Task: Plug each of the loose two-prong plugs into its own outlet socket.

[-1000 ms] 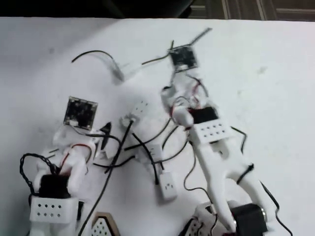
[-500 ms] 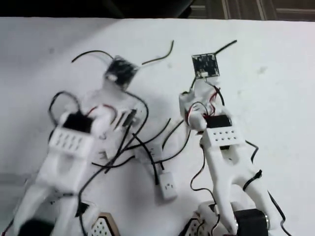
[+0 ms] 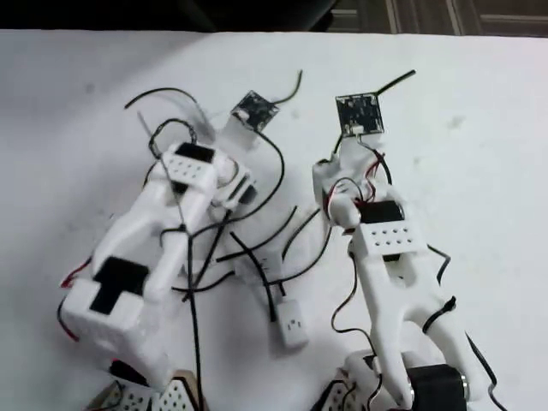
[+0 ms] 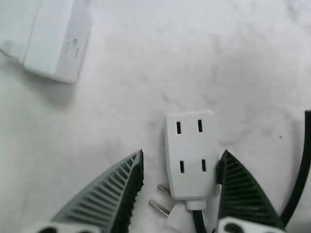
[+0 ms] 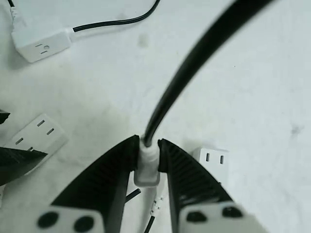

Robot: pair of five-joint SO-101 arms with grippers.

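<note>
White plug [image 5: 146,167] in right fingers [image 5: 108,182]; outlet socket [image 4: 190,154] between left fingers [image 4: 112,191].

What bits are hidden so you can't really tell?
- Right wrist view: prongs of the held plug, hidden by its body and the shut jaws of the right gripper.
- Left wrist view: body of the loose plug, cut off by the picture edge.
- High view: jaws of the left arm, covered by its camera board.

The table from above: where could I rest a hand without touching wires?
The table is bare along its right side, beyond the right arm, and at the far left, outside the looping black cable. The middle, up to the left arm, is crowded: cables, outlet sockets, the plug the right gripper holds.
</note>
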